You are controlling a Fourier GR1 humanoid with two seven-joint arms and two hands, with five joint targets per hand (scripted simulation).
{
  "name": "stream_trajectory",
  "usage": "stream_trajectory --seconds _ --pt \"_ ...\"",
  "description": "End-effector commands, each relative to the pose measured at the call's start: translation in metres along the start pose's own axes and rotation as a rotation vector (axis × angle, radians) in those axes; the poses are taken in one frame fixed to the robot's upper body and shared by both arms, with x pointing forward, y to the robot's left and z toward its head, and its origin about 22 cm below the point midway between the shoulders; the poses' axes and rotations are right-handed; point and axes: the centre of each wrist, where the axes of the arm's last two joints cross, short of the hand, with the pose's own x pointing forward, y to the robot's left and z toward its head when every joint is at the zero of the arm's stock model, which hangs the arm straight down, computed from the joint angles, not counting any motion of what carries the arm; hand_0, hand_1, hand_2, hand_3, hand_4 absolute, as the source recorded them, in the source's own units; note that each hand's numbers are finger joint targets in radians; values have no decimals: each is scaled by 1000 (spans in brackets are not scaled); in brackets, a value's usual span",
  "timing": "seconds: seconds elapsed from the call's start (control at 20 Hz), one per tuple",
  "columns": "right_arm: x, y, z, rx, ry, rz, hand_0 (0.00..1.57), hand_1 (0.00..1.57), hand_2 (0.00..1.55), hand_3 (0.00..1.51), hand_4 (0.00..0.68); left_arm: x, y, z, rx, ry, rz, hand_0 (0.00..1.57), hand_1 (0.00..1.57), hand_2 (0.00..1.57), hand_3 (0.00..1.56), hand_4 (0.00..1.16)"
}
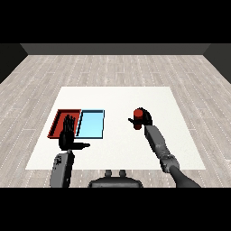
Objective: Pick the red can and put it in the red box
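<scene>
The red can (138,118) stands upright on the white table (117,99), right of the trays. My right hand (145,118) is wrapped round it, fingers curled behind it and thumb at its front left. The red tray (59,116) lies at the left with nothing visible inside it. Beside it on the right lies the light blue tray (91,124). My left hand (67,134) is raised over the red tray's near right corner, fingers straight and pointing away, thumb stuck out to the right; it holds nothing.
The two trays touch side by side at the table's left. White table surface stretches between the light blue tray and the can, and beyond both. A wooden floor surrounds the table.
</scene>
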Motion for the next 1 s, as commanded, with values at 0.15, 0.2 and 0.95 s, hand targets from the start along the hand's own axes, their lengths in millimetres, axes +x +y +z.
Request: stream_trajectory --seconds 0.15,0.2,0.95 --pt "39 -22 7 9 -133 -20 1515 1515 1460 1383 608 4 -3 -6 -23 19 -30 0 0 0 0 0" --pt "17 -21 13 -12 -119 -14 1515 1515 1460 1383 608 15 -11 14 -21 -6 -39 0 0 0 0 0" --pt "107 42 55 -3 -366 -102 1438 1438 1410 1381 622 23 -74 -21 -168 96 0 0 0 0 0 0"
